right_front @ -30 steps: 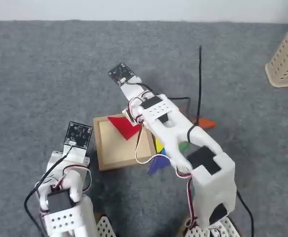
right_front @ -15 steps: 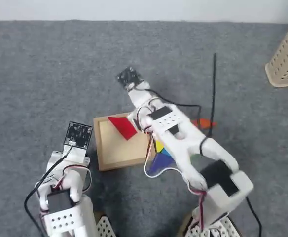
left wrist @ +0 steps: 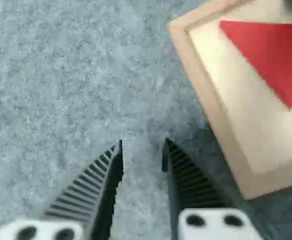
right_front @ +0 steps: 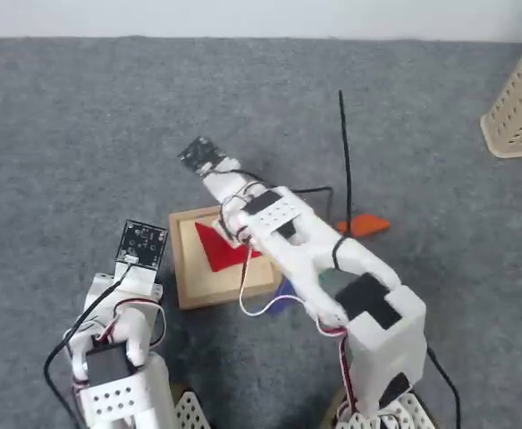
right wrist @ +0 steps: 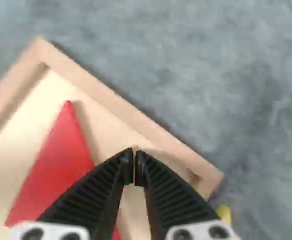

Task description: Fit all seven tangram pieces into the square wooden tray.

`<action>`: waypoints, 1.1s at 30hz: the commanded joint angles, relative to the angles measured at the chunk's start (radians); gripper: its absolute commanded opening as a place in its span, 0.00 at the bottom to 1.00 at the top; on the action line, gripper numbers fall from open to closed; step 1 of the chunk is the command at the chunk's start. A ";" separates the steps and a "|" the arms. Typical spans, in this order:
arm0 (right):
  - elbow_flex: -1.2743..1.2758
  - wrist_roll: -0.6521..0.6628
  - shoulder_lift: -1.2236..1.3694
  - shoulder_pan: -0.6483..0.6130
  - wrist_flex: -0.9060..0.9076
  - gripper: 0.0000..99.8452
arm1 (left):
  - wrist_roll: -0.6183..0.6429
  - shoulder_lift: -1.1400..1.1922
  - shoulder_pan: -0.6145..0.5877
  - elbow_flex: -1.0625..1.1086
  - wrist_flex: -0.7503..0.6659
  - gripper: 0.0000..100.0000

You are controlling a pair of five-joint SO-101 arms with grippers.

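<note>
One red triangle now farther inside tray

Triangle piece in tray, right pincer over tray, loose piece right of tray.

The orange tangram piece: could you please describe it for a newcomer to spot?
Find the square wooden tray on the grey carpet. Right of it in the high view, a flat orange piece lies on carpet, whereas the red triangle lies inside the tray.

tray: pale wood | triangle: red | small piece: orange | carpet: grey
</note>
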 commanded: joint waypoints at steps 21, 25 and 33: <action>0.264 0.207 -0.257 -0.079 0.007 0.01 | 0.008 -0.023 -0.002 -0.013 0.003 0.12; 0.190 0.210 -0.188 -0.082 0.031 0.01 | 0.008 -0.023 -0.002 -0.013 0.003 0.12; -0.051 0.212 0.002 -0.084 0.107 0.01 | 0.008 -0.023 -0.002 -0.013 0.003 0.12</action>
